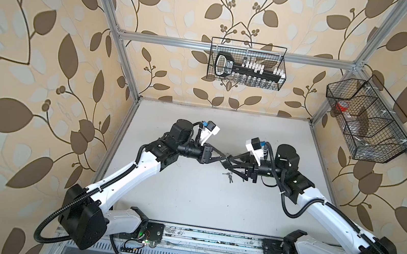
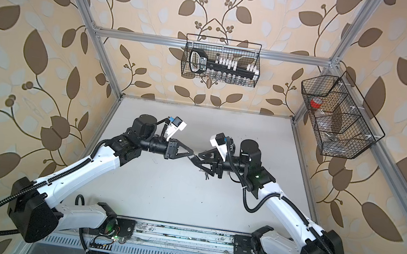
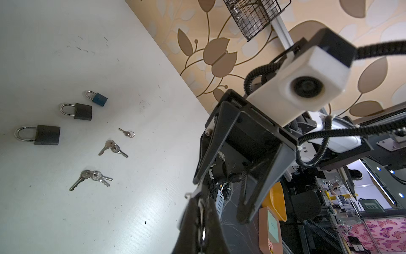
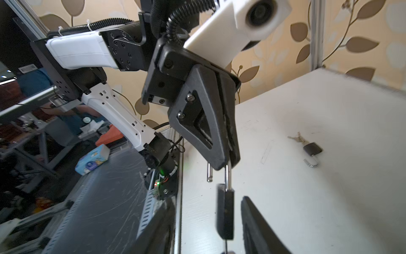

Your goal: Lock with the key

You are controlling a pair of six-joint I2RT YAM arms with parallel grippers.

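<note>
Leaf-patterned wallpaper (image 1: pixel 29 83) rings the white table (image 1: pixel 186 205). Above its middle we see the left claw (image 4: pixel 228 163) pinching the shackle of a black padlock (image 4: pixel 225 211), whose body hangs clear of the table. The right claw (image 1: pixel 226 162) faces it from 3 o'clock, jaws spread. Loose keys (image 1: pixel 229 176) lie on the table at 6 o'clock from the padlock.

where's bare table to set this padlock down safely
Bare: the near table strip along the base rail, and the far strip along the back wall. Crowded: the centre beneath the left gripper, its held padlock and the right gripper, where keys and other padlocks lie.
</note>
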